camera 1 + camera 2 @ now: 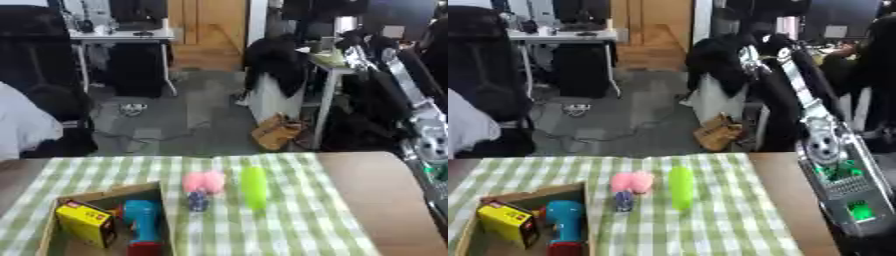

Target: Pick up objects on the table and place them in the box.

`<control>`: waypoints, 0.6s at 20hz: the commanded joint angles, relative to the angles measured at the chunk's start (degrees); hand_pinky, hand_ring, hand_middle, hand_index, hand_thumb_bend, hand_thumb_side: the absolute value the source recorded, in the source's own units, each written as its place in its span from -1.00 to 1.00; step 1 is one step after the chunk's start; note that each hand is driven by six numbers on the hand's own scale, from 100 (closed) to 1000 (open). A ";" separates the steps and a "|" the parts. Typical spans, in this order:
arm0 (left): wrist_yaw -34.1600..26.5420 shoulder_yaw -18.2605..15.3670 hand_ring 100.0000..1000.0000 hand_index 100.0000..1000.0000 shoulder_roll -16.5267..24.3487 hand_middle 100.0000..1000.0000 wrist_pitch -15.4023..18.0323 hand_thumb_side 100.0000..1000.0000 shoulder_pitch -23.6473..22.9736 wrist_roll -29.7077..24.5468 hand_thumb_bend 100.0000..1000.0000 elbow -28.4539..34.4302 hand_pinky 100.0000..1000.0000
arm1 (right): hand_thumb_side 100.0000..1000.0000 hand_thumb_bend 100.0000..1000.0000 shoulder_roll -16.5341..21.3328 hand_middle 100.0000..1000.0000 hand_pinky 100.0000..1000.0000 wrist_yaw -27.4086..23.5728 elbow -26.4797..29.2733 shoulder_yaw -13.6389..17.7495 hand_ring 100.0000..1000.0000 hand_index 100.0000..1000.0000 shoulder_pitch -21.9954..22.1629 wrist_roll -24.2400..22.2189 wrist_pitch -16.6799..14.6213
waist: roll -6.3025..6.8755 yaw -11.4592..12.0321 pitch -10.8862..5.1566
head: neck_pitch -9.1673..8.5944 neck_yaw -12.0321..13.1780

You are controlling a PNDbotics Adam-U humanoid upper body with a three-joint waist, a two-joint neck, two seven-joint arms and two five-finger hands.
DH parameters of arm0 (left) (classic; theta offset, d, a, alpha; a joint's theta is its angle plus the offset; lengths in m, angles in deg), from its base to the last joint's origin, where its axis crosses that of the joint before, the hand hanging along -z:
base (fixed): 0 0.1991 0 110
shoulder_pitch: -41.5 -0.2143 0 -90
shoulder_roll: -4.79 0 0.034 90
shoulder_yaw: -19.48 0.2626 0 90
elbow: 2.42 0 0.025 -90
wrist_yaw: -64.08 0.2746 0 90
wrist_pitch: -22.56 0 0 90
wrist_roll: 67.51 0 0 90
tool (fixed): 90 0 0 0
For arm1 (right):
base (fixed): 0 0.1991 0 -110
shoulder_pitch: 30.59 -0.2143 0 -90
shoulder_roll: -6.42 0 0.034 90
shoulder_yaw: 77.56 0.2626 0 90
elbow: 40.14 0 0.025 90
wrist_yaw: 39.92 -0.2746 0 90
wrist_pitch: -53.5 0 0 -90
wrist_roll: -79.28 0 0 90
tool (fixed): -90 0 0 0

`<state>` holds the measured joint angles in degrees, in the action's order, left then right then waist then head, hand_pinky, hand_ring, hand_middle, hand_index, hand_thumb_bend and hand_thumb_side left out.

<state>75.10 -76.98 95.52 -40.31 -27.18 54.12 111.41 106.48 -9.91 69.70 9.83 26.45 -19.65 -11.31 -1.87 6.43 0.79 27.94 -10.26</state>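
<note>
A cardboard box (103,196) sits at the near left corner of the surface (376,185), on a green and white checked cloth (289,210). Inside the box lie a yellow pack (85,223) on the left and a blue thing with a red end (143,227) on the right, close beside each other. Just to the right of the box, out on the cloth, rests a soft pink thing (204,182). A small dark blue thing (198,201) lies right in front of the pink one, touching it or almost so. A bit further right of the box, past the pink thing, lies a long bright green thing (255,186), pointing away from the near edge. The robot's right arm (833,155) reaches up along the right side, well apart from the box, above the bare brown part of the surface. I cannot make out its hand clearly, so I cannot tell what its fingers are doing. The left hand does not show.
</note>
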 commanded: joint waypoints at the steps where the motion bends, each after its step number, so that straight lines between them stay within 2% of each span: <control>1: -0.38 0.26 0.73 0.77 0.95 0.66 -0.10 1.00 0.55 -0.51 -0.76 0.77 0.66 | 1.00 -0.96 1.44 0.57 0.68 4.12 -2.27 -1.62 0.70 0.81 -2.35 -5.13 0.74 | -1.05 0.23 -1.69 | 0.47 -0.82; 4: -0.58 0.49 0.73 0.77 0.82 0.66 -0.10 1.00 0.63 -0.80 -0.76 0.77 0.66 | 1.00 -1.00 1.45 0.58 0.69 6.91 -5.18 -3.35 0.71 0.80 -3.63 -8.23 0.66 | -1.24 0.52 -2.14 | 0.60 -1.27; 6: -0.66 0.66 0.73 0.77 0.95 0.66 -0.16 1.00 0.67 -1.03 -0.76 0.77 0.66 | 1.00 -1.00 2.72 0.61 0.71 8.07 -8.16 -5.64 0.72 0.80 -4.58 -11.13 0.11 | -1.48 0.81 -2.51 | 0.67 -1.70; 12: -1.08 0.97 0.73 0.76 0.95 0.66 -0.29 1.00 0.51 -1.44 -0.77 0.77 0.66 | 1.00 -1.00 6.60 0.65 0.74 7.66 -17.05 -11.22 0.74 0.80 -7.71 -19.01 -2.16 | -1.96 1.33 -3.14 | 1.45 -2.72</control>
<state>74.32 -76.00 95.49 -40.55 -27.22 52.94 111.41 110.71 -2.20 54.04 -0.93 20.07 -37.26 -13.10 -3.01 7.81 -1.00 29.06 -12.69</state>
